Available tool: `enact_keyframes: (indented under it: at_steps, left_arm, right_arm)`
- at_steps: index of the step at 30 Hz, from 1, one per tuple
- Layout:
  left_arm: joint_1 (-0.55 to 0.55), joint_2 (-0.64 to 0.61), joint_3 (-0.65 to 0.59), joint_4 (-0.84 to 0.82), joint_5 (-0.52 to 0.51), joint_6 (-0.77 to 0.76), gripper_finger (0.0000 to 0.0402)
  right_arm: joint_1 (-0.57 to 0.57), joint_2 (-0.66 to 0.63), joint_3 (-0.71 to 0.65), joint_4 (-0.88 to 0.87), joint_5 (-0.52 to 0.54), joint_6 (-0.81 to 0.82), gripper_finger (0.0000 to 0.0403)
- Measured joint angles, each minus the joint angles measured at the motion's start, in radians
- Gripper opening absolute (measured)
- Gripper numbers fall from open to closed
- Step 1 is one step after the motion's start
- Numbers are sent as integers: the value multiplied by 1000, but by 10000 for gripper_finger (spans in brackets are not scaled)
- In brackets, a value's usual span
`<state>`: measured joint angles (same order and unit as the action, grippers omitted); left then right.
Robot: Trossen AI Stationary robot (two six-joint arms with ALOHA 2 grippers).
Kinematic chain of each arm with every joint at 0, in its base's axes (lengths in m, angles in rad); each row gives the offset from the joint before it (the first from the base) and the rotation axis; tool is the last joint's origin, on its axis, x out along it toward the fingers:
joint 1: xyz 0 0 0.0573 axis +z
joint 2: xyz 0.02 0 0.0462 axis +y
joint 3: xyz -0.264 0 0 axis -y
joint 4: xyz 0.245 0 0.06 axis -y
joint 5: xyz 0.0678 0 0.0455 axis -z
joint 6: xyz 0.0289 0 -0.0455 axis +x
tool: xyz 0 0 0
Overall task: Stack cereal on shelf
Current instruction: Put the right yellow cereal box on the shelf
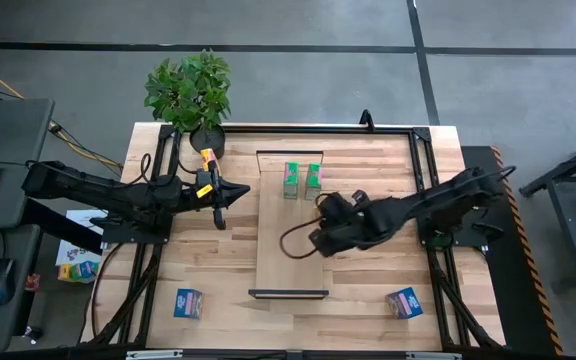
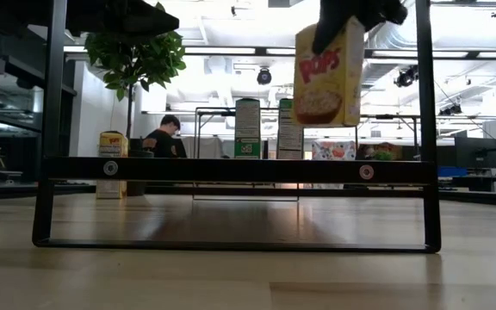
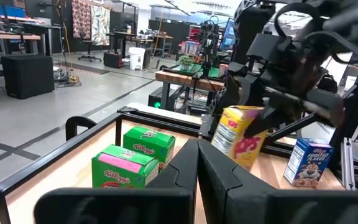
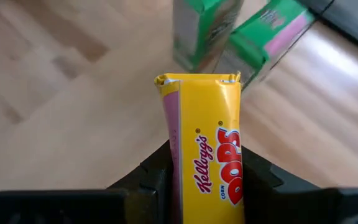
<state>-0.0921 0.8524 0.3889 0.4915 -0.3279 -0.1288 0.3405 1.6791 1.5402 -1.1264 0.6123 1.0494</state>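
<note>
My right gripper (image 2: 351, 15) hangs over the shelf (image 1: 290, 225), a light-wood plank with black end brackets, and is shut on a yellow Corn Pops box (image 2: 328, 73). Two green boxes (image 1: 302, 179) stand upright on the shelf's far end, also seen as green boxes (image 3: 132, 158) in the left wrist view. A second yellow box (image 2: 113, 155) stands on the table by the plant pot. Two blue boxes (image 1: 188, 302) (image 1: 404, 302) stand near the table's near edge. My left gripper (image 1: 218, 197) waits left of the shelf, shut and empty. My right gripper holds the yellow box by its top end (image 2: 338, 30), pinched between the two fingers (image 4: 157, 177). The fingers come from above, pointing down along the box. The box hangs below them, slightly tilted, lifted clear above the shelf plank.
A potted plant (image 1: 190, 92) stands at the table's far left corner. Black frame rails (image 1: 423, 190) run along both sides of the table. The shelf's near bracket (image 2: 231, 170) crosses the low view. A person (image 2: 166, 138) sits in the room beyond the table.
</note>
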Motion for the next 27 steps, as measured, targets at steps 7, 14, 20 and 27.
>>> enact_keyframes:
  at_steps: [7, 14, 20, 27]
  left_arm:
    - [0, 0, 0, 0, 0, 0, 0]
    - [0, 0, 0, 0, 0, -1, 0]
    - [0, 0, 0, 0, 0, 0, 0]
    - [0, 0, 0, 0, 1, -19, 0]
  right_arm:
    - [-8, 154, 135, -79, 23, -38, 115]
    - [-59, 185, 94, -90, -59, -88, 115]
    - [-87, 180, 93, -48, -59, -139, 115]
    - [-120, 180, 93, -26, -64, -109, 115]
